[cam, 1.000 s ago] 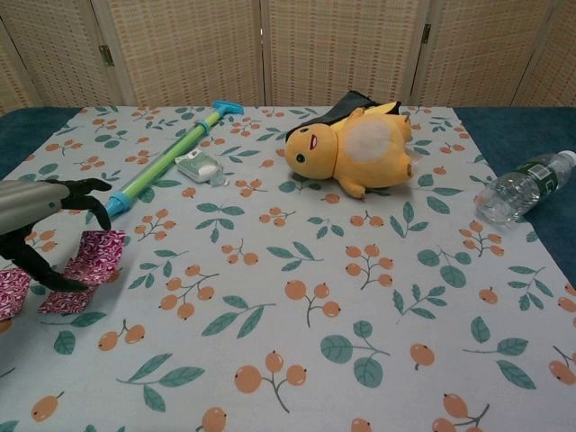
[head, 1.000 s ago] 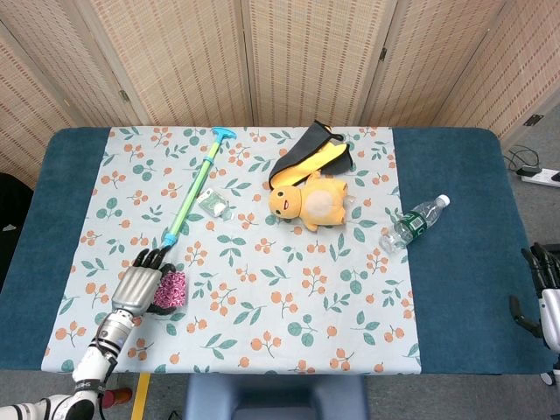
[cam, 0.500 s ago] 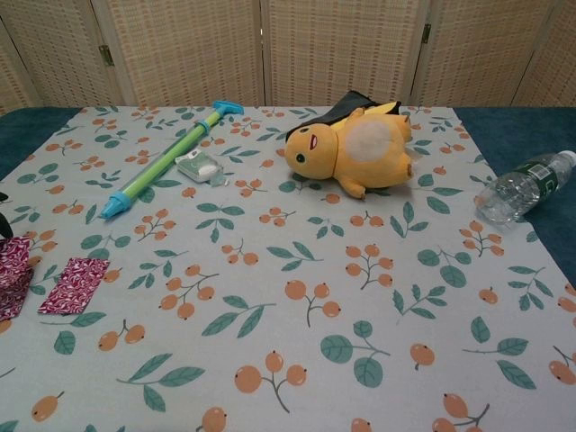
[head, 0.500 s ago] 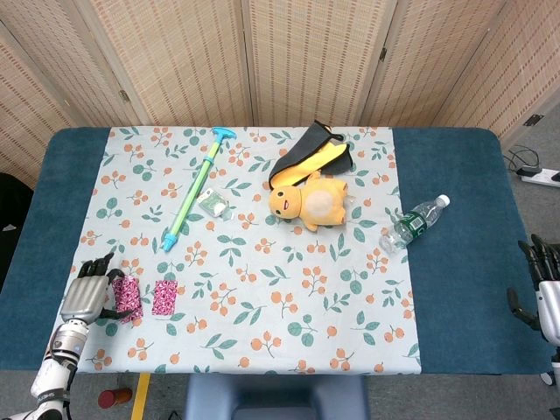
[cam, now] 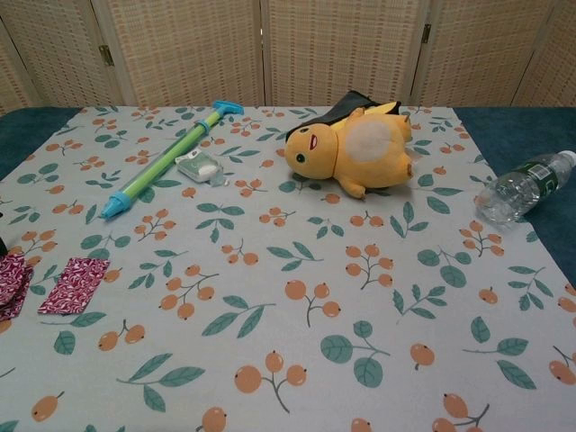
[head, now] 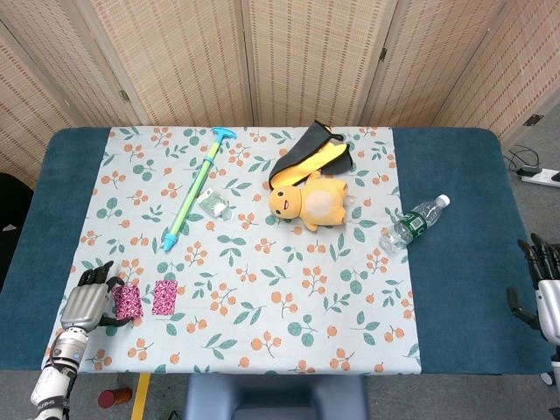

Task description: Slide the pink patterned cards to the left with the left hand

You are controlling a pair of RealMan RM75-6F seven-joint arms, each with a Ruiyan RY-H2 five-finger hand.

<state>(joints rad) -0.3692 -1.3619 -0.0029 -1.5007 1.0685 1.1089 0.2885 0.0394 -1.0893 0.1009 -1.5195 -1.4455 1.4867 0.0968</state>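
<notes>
Two small stacks of pink patterned cards (head: 144, 299) lie near the front left corner of the floral tablecloth (head: 262, 289), slightly apart. The left hand (head: 86, 297) rests palm down just beside the left stack, its fingers touching it; whether it grips, I cannot tell. The right hand (head: 544, 297) is beside the table's right edge, fingers loosely apart, holding nothing.

pink patterned cards (head: 145, 299) — two, flat | near-left tablecloth corner
</notes>
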